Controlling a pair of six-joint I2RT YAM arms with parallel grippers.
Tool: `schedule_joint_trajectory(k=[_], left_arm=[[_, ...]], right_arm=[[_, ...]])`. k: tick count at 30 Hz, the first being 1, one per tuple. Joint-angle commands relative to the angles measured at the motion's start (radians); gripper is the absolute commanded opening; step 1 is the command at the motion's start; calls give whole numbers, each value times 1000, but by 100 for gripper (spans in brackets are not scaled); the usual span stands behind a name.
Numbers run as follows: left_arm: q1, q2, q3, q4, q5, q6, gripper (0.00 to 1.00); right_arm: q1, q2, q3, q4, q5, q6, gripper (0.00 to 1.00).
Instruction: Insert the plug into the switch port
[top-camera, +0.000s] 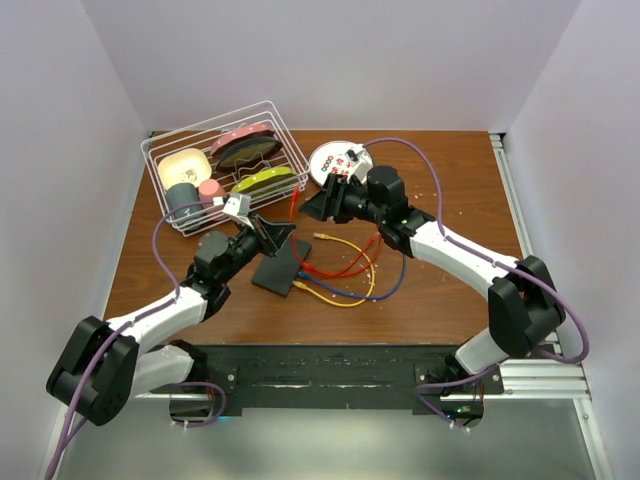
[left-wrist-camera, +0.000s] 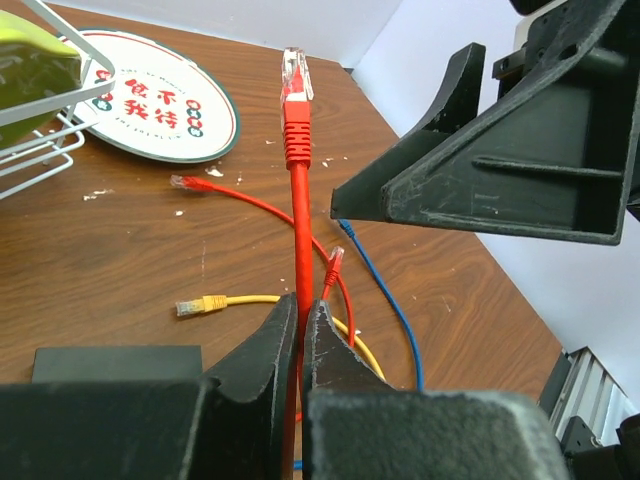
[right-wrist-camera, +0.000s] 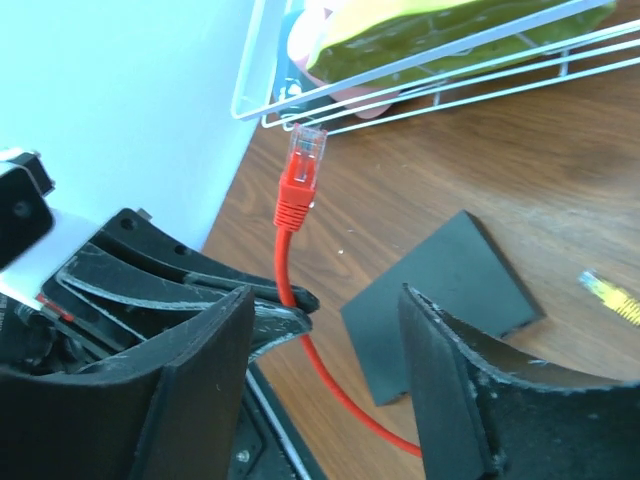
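Left gripper pinches the cable, plug upright; right gripper gapes wide. Next, probably take the plug from the left gripper with the right.

Beyond the left claw and off to its left stands a white wire rack. It holds a cream dish, a dark cup, a pink cup, a pink-rimmed plate and a yellow-green plate. Just past the right claw lies a round white patterned plate. Nearer than that claw, a yellow cable and a blue cable loop on the brown table
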Motion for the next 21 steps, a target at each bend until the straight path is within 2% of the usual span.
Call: schedule_joint_trajectory(k=[1, 6, 16, 19, 21], left_arm=[[-5, -25, 11, 14, -34, 31, 0], [-5, -19, 17, 6, -34, 29, 0], [-5, -27, 16, 3, -31, 25, 0], [-5, -25, 16, 3, -29, 23, 0], [-5, -24, 16, 3, -28, 22, 0]], right_arm=[[4, 16, 86, 68, -51, 51, 60], [8, 53, 94, 116, -80, 85, 54], [15, 125, 149, 79, -68, 93, 49], [19, 145, 161, 96, -75, 105, 44], [22, 152, 169, 102, -80, 117, 34]])
